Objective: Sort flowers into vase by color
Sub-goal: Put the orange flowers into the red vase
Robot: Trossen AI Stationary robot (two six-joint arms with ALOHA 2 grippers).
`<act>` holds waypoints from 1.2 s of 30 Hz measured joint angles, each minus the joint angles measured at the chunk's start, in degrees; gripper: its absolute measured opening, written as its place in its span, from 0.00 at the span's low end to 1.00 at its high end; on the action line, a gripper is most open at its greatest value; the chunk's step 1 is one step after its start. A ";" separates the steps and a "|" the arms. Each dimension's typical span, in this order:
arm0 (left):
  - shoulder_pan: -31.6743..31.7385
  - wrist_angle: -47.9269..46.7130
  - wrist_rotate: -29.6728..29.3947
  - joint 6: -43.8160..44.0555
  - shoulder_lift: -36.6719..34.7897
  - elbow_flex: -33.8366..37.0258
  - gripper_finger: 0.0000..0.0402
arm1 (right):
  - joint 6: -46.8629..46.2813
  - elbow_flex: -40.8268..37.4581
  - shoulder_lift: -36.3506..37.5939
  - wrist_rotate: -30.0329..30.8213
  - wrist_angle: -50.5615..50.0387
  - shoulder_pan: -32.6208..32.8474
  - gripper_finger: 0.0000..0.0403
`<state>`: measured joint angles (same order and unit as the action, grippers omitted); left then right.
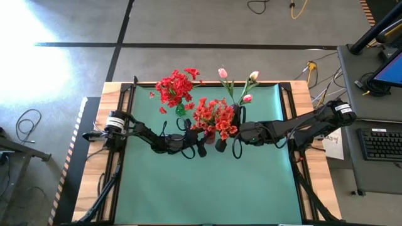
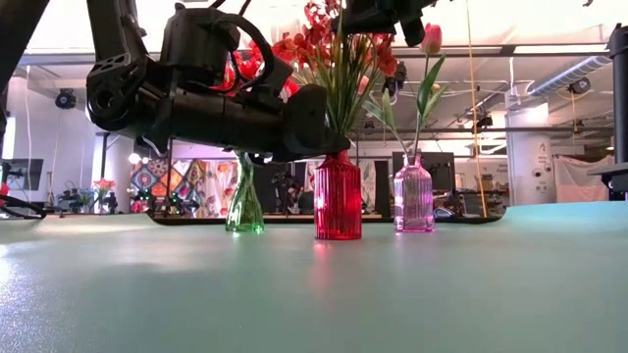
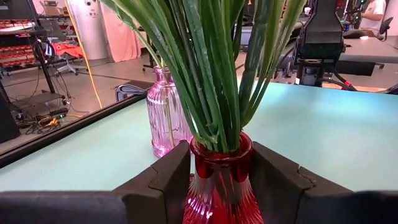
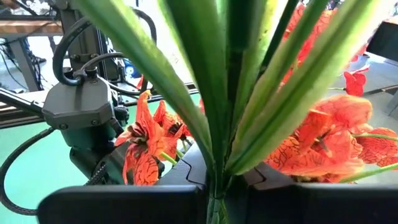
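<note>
Three ribbed glass vases stand on the green mat. The red vase [image 2: 338, 196] holds orange-red flowers [image 1: 213, 118]. The green vase [image 2: 244, 206] holds red flowers [image 1: 176, 88]. The pink vase [image 2: 413, 201] holds pink tulip buds [image 1: 222, 73]. My left gripper [image 3: 221, 168] comes in from the table's left [image 1: 202, 147] and is shut on the red vase. My right gripper [image 4: 217, 186] comes in from the right [image 1: 225, 142], higher up, and is shut on the orange-red flowers' stems. My left gripper pinches the red vase's neck [image 3: 198, 163], just under its rim, between the two fingers [image 3: 171, 177]. It comes in level from the table's left. The vase stands upright with its base on the mat. My right gripper pinches the orange-red bunch's green stems and leaves [image 4: 214, 158] together between its two fingers, well above the vase's mouth. It comes from the table's right. The bunch stands upright with its lower ends in the red vase.
The green vase stands just left of the red one and the pink vase [image 3: 165, 118] just right, both farther back, near the mat's far edge. The near half of the mat [image 1: 207, 188] is bare. A desk with a keyboard [image 1: 380, 143] stands to the right.
</note>
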<state>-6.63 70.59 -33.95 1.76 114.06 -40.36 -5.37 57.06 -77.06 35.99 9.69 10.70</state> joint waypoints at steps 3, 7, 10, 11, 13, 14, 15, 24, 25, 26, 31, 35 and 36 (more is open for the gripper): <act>0.00 0.00 0.00 -0.01 0.00 0.00 0.35 | 0.00 -0.10 0.00 0.02 0.02 -0.02 0.04; 0.00 0.00 0.00 0.00 0.00 0.00 0.35 | 0.18 -0.11 -0.01 0.02 0.02 -0.16 0.04; 0.00 0.00 0.00 -0.02 0.00 0.00 0.35 | 0.46 -0.11 -0.91 0.09 0.68 -0.36 0.04; 0.00 0.00 -0.02 0.00 0.00 0.00 0.35 | 0.92 -0.14 -1.48 0.09 0.99 -0.42 0.04; 0.00 -0.03 -0.02 -0.02 0.00 0.00 0.35 | 2.10 -0.15 -2.67 0.09 2.52 -0.44 0.04; 0.00 -0.05 -0.02 0.00 0.00 0.00 0.35 | 2.38 -0.15 -3.00 0.11 2.67 -0.42 0.04; 0.00 -0.11 -0.05 -0.01 0.00 0.00 0.35 | 2.34 -0.15 -3.30 0.11 2.95 -0.44 0.04; 0.00 -0.52 -0.07 -0.01 0.00 0.00 0.35 | 0.90 -0.02 -3.43 0.07 2.93 -0.48 0.05; 0.00 -0.52 -0.07 -0.02 0.00 0.00 0.35 | 0.86 -0.02 -3.43 0.05 2.90 -0.48 0.05; 0.00 -0.52 -0.07 0.00 0.00 0.00 0.35 | 0.82 -0.02 -3.41 0.04 2.85 -0.48 0.07; -0.01 -0.55 -0.09 -0.01 0.00 0.00 0.35 | -0.05 0.00 -3.36 0.00 2.54 -0.48 0.18; 0.00 -0.74 -0.09 -0.02 0.00 0.00 0.35 | -0.11 0.00 -2.88 0.00 2.32 -0.48 0.27; 0.00 -0.78 -0.09 0.00 0.00 0.00 0.35 | -0.13 0.00 -2.55 -0.02 2.26 -0.46 0.29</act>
<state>-6.64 69.80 -34.04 1.76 114.06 -40.36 -5.49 57.06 -79.60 35.97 11.95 10.24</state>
